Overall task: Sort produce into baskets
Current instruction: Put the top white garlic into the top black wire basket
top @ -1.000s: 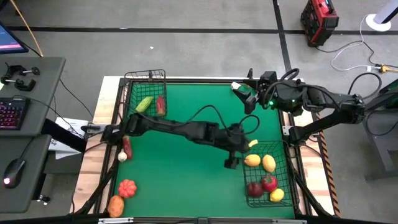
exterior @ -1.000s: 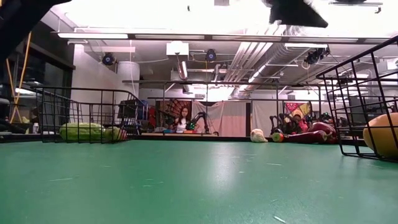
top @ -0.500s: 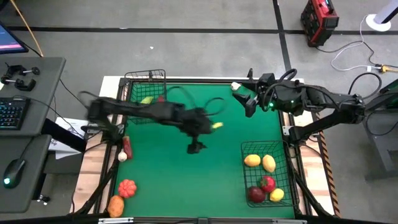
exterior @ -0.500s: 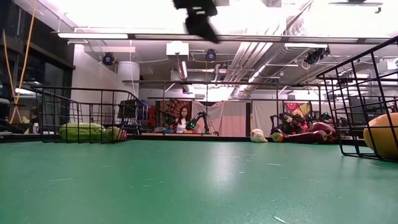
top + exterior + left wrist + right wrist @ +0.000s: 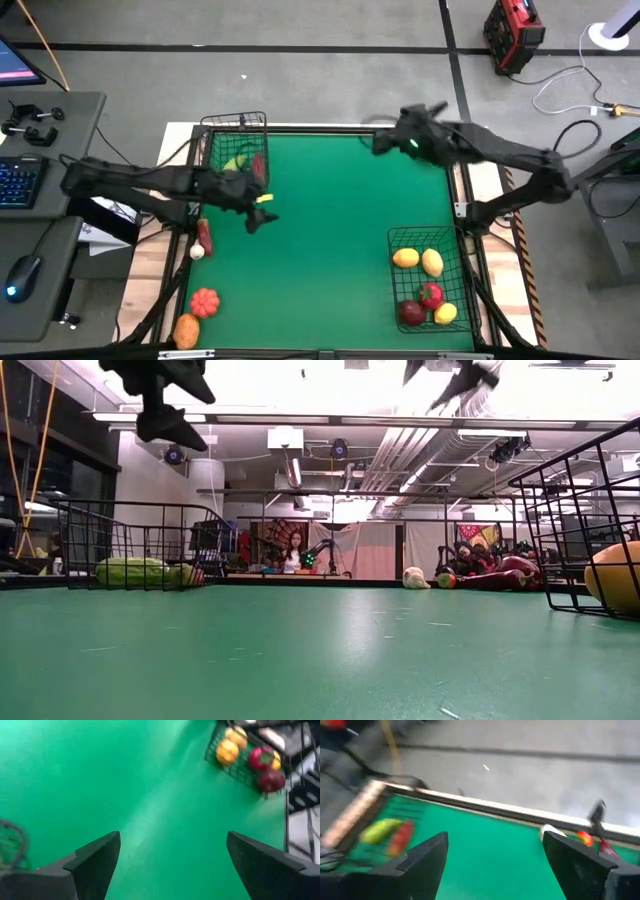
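My left gripper (image 5: 255,212) is open and empty, high above the table next to the smaller basket (image 5: 212,150) at the far left. That basket holds a green piece (image 5: 232,162) and a red piece (image 5: 258,166). My left gripper also shows in the low view (image 5: 160,405). My right gripper (image 5: 385,143) is open and empty, up over the far edge; it also shows in the low view (image 5: 455,375). The larger basket (image 5: 458,285) at the near right holds yellow (image 5: 405,258) and red (image 5: 430,295) produce. A red-and-white piece (image 5: 203,238), a red-orange one (image 5: 204,300) and an orange one (image 5: 186,330) lie along the left edge.
A white piece (image 5: 413,577) and dark red pieces (image 5: 500,570) lie at the far edge under my right arm. The green mat's middle (image 5: 320,260) is bare. A desk with a keyboard (image 5: 20,180) stands left of the table. A person sits far off in the room (image 5: 296,550).
My left gripper has swept from the larger basket across the table toward the left edge, ending beside the smaller basket. My right gripper has come down a little over the far edge and turned. No produce has moved.
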You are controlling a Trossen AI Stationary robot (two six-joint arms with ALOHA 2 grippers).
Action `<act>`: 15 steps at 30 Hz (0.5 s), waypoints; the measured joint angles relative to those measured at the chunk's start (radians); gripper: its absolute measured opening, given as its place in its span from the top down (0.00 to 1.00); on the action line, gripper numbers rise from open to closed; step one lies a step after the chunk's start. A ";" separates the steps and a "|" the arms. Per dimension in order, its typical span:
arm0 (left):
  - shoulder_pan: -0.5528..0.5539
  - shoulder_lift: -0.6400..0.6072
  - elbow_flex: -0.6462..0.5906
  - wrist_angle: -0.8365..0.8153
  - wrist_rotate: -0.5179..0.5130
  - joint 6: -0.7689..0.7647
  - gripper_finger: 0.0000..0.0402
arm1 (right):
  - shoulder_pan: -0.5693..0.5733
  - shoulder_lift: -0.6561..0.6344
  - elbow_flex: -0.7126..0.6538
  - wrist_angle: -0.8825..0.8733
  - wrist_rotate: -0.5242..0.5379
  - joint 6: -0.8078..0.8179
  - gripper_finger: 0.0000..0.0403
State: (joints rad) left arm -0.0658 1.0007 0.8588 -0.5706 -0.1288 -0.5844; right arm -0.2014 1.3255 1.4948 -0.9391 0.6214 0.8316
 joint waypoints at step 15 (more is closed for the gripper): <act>0.000 -0.066 -0.001 0.076 -0.061 0.159 0.12 | -0.505 0.449 0.000 0.056 -0.388 0.271 0.21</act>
State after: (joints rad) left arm -0.0658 0.9343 0.8577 -0.4948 -0.1902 -0.4252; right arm -0.7062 1.7747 1.4948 -0.8834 0.2339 1.1025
